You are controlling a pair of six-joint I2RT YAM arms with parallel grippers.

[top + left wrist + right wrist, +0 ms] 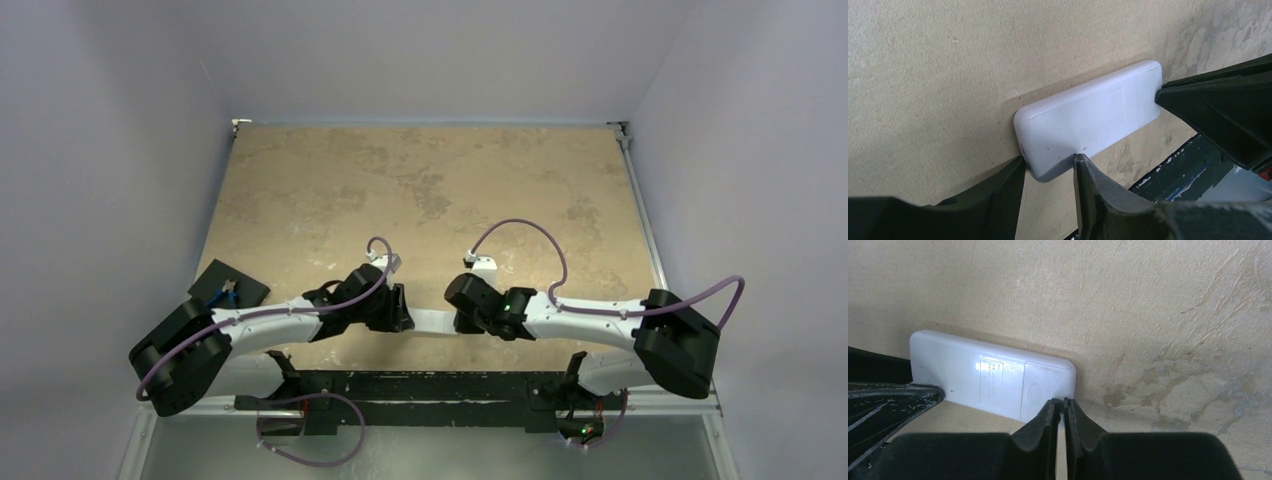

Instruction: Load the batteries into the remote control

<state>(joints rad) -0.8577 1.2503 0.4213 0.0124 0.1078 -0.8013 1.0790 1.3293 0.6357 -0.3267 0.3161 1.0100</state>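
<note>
The remote control (430, 322) lies flat on the table with its plain white back up, between my two grippers. In the left wrist view the remote (1088, 117) has its near corner between the fingers of my left gripper (1048, 160), which stands open, both fingertips at the remote's edges. In the right wrist view my right gripper (1064, 401) is shut and empty, its tips against the remote's (993, 380) end by the battery cover. My left gripper (403, 308) and right gripper (452, 312) face each other. The batteries are out of view.
Blue-handled pliers (228, 290) lie on a dark pad (245, 282) at the table's left edge, behind the left arm. The table's near edge and a dark rail (1178, 170) run just beside the remote. Grey walls enclose the table.
</note>
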